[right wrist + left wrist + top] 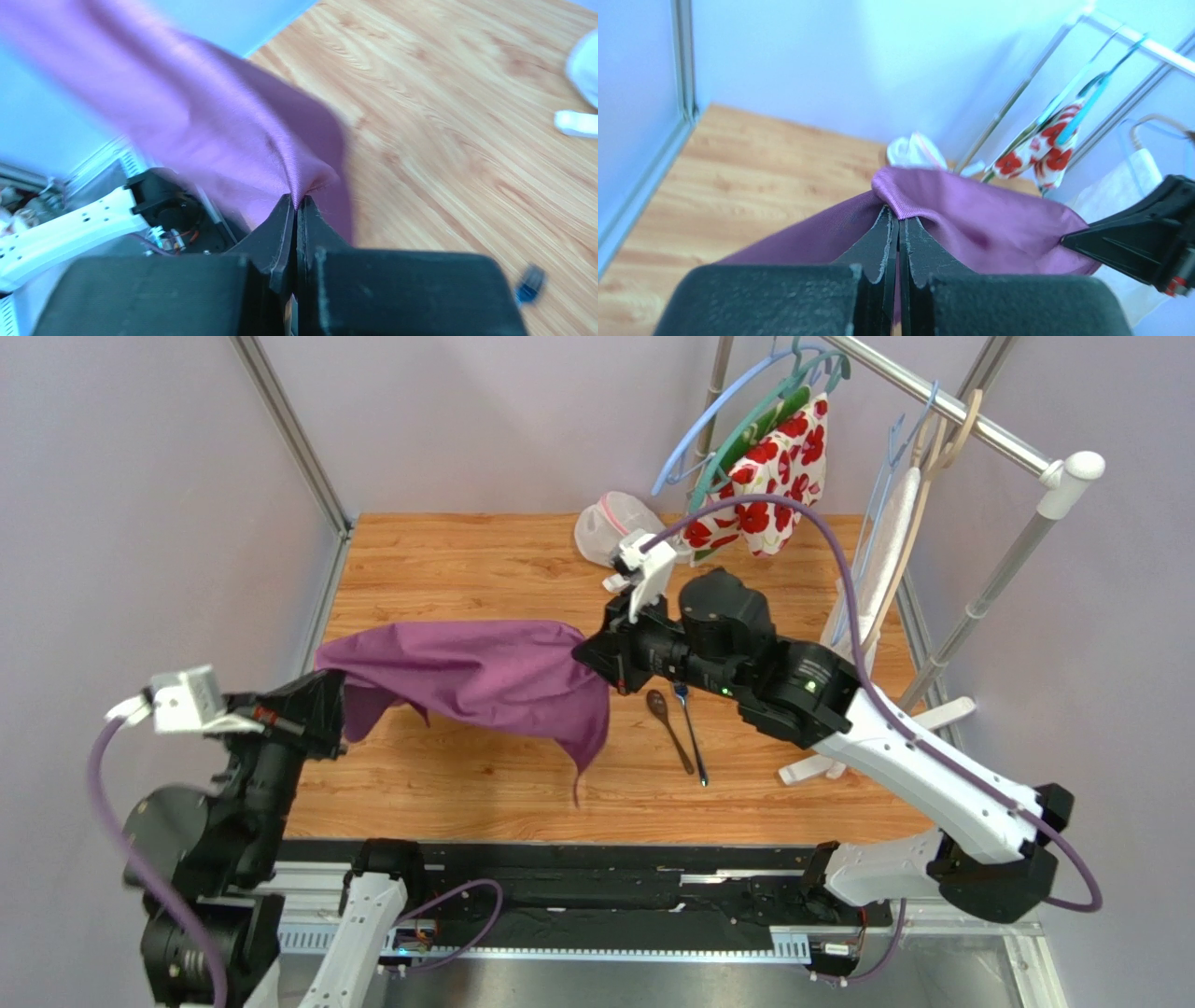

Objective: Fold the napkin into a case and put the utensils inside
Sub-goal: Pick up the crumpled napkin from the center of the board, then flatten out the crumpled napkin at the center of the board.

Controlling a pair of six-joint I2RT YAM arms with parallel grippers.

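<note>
Your napkin (477,679) is off the wood, strung across the middle-left of the overhead view between your two grippers. It hangs as a sagging plum band and is not yet folded into a case. One loose corner dangles toward the lower centre of the frame; you cannot tell from here whether its tip touches the table (449,567).

Your left gripper (334,697) is clamped on the cloth's left end. Its wrist view shows the two fingers pressed together with a hemmed fold pinched at their tips. Your right gripper (596,655) is clamped on the right end, at about frame centre. Its own camera shows the fingers closed on a puckered bit of cloth.

The spoon (659,709) lies flat on the table just right of the hanging corner, bowl toward the top of the frame. A second slim utensil (692,742) lies close beside it on the right, nearly parallel. Both sit apart from the napkin in this view.

Further up, at the table's far edge, a white mesh pouch (617,529) sits near a red-flowered white cloth (772,476). That cloth hangs from the metal rack (1010,440) in the upper right.
</note>
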